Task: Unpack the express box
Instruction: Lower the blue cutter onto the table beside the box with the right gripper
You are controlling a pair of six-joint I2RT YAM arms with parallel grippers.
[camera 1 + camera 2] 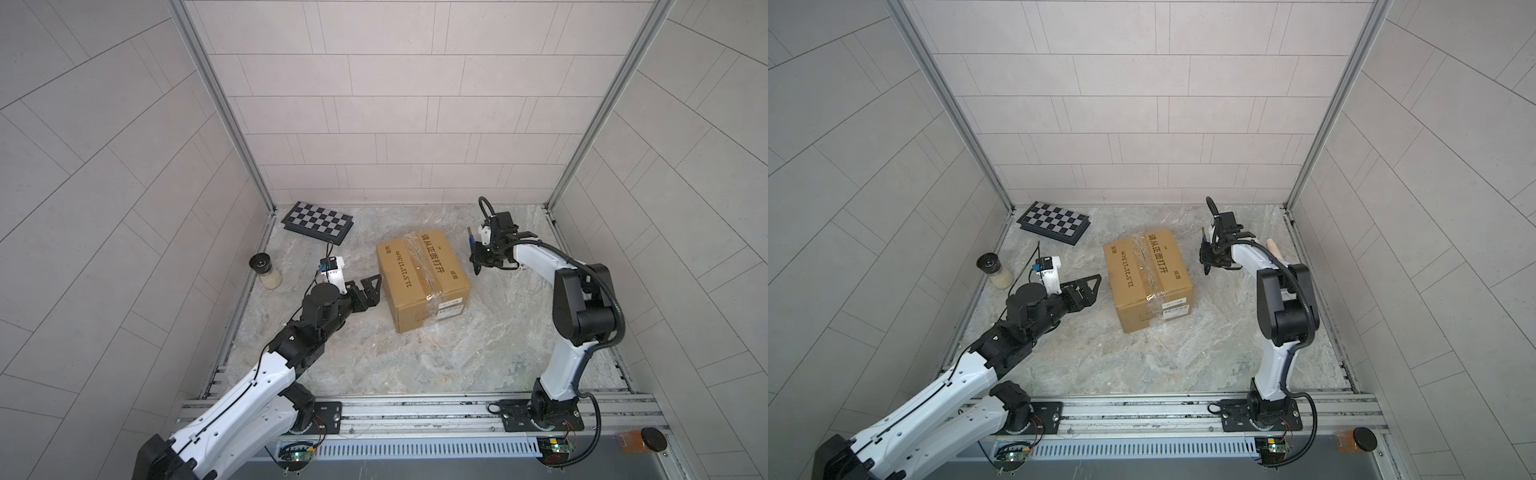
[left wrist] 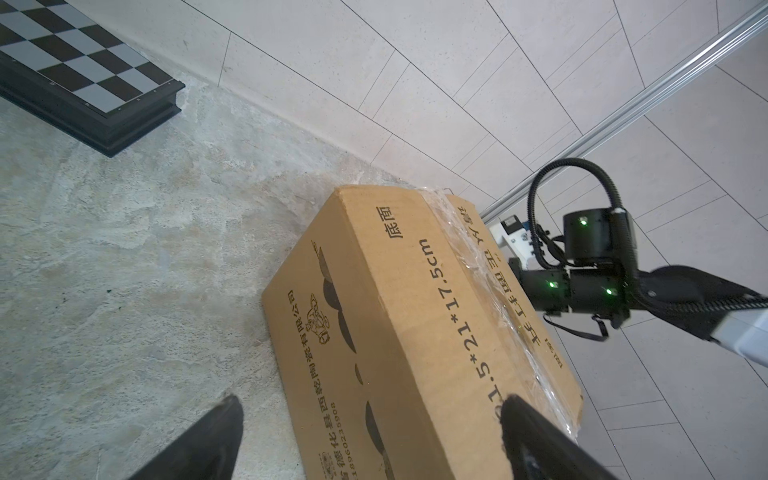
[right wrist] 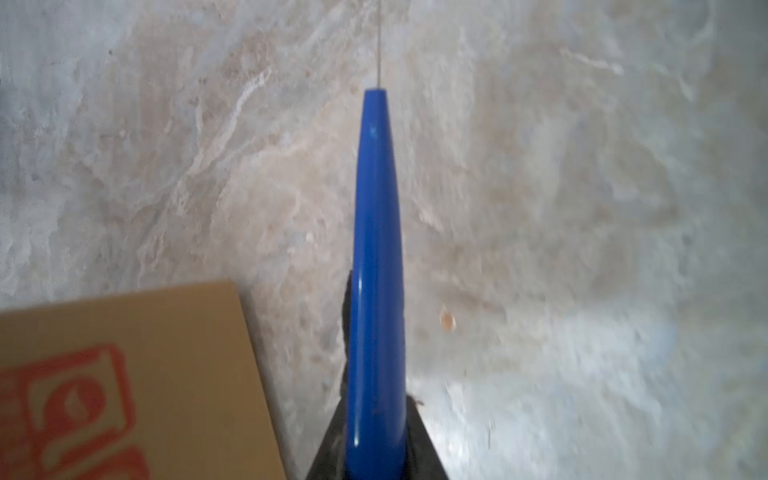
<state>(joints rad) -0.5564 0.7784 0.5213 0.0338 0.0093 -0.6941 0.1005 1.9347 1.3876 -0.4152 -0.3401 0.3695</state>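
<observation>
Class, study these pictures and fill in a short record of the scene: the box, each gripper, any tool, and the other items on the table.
express box: closed, clear tape over its top seam, between the two grippers
left gripper: open, empty, at the box's side; contact unclear
right gripper: shut on blue-handled tool, apart from the box
other items: checkered board, black-lidded jar

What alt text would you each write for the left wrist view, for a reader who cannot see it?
A brown cardboard express box, its top seam sealed with clear tape, sits on a marble-look table just ahead of the open left gripper. A checkered board case lies by the wall; the right arm shows beyond the box.
</observation>
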